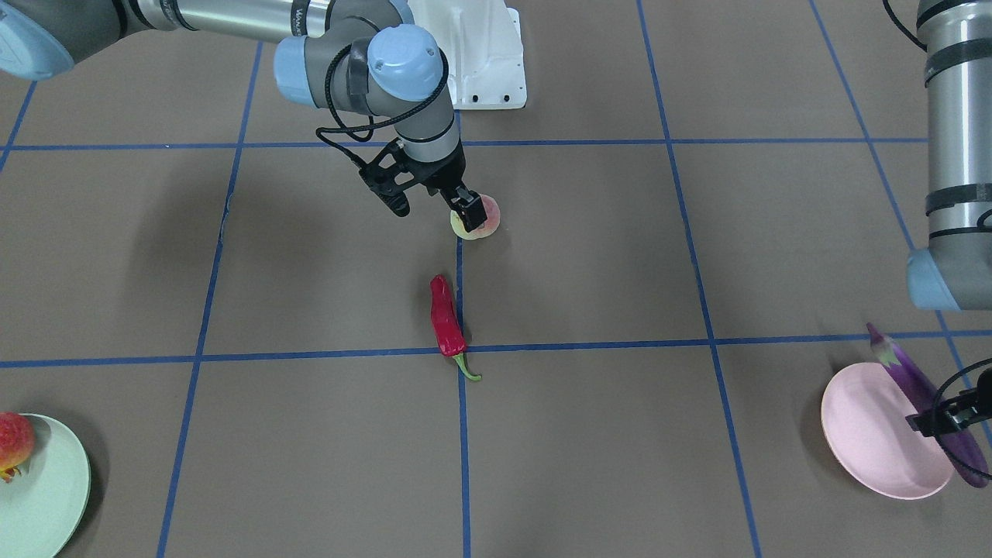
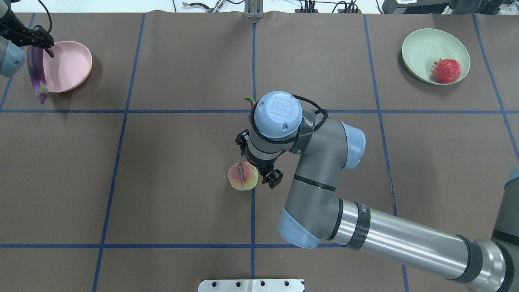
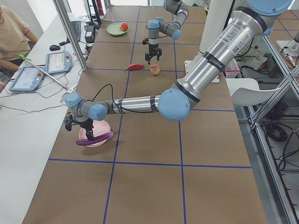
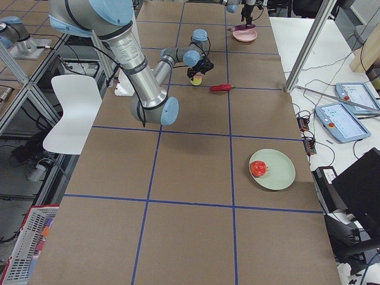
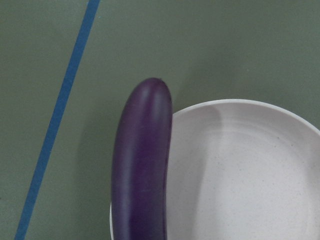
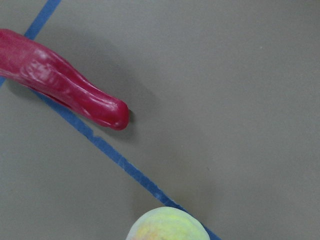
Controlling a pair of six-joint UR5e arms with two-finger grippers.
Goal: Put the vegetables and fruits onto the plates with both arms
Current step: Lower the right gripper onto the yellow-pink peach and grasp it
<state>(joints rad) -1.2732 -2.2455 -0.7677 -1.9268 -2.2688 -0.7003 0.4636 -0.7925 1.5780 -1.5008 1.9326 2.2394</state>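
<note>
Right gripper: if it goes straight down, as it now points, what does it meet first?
Probably the peach, off-centre: the right gripper hangs partly over it, though depth is unclear.

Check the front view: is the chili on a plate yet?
No, the chili pepper lies on the bare table, well apart from the pink plate and the green plate.

You'll see the long purple eggplant (image 5: 142,165) gleam smooth and glossy against the round pale pink plate (image 5: 250,180), matt and faintly speckled.
</note>
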